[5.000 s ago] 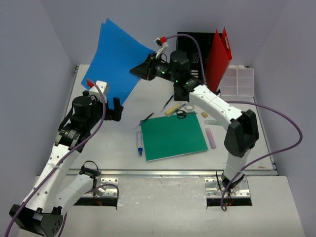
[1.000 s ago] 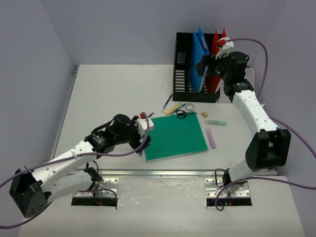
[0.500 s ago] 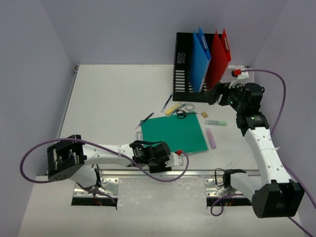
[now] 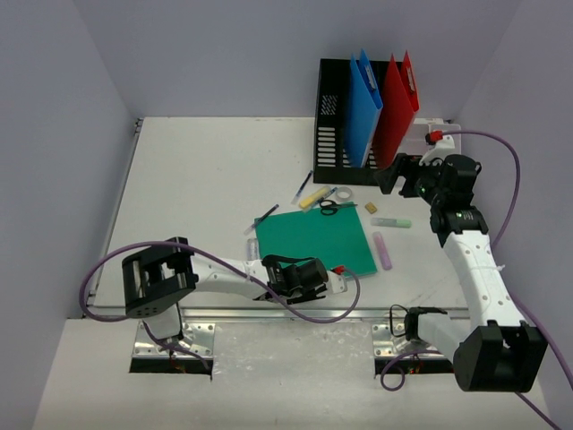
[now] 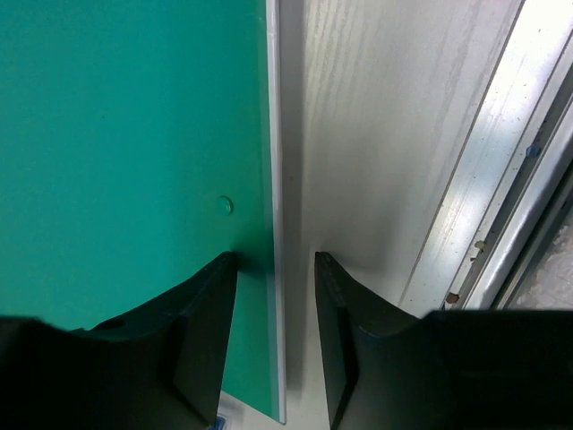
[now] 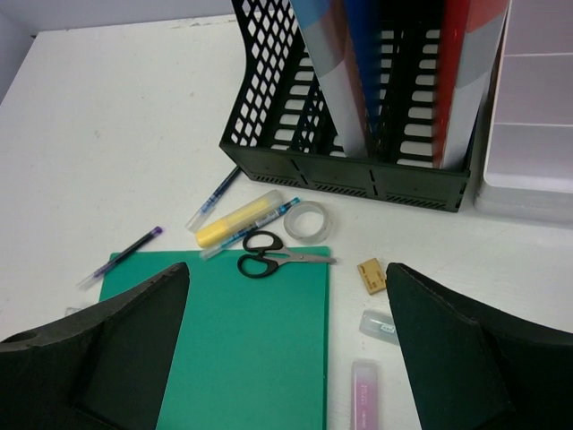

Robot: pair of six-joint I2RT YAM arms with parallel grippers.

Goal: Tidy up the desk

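**Straddling the folder's near edge, left pincer low on the desk**

Reaching low across the front of the desk (image 4: 206, 179), the left pincer (image 5: 275, 267) has its jaws apart by a narrow gap; one finger (image 5: 210, 305) rests over the green folder (image 5: 125, 134), the other finger (image 5: 336, 309) over bare white tabletop; the folder's pale edge runs flat through the gap and nothing is clamped. Just beyond the finger on the bare side lies the metal rail (image 5: 483, 179) of the desk's front edge.

The right pincer (image 6: 286, 269) hangs above the far right of the desk with its jaws wide apart and holding nothing. Off to its left lie black-handled scissors (image 6: 269, 262) at the folder's far edge; just past them sit a ring of clear tape (image 6: 307, 221) and a yellow highlighter (image 6: 235, 223). Ahead of this pincer stands the black mesh file holder (image 6: 295, 152), with a blue folder (image 4: 361, 107) and a red folder (image 4: 394, 107) upright in its slots; the clear box (image 6: 537, 116) sits beside the holder, off the pincer's right finger. A small tan block (image 6: 372, 274) and a pink highlighter (image 6: 364, 394) lie near that same finger — a purple pen (image 6: 121, 255) lies towards the other one.

The desk spreads under both pincers; the green folder lies flat near its front middle.
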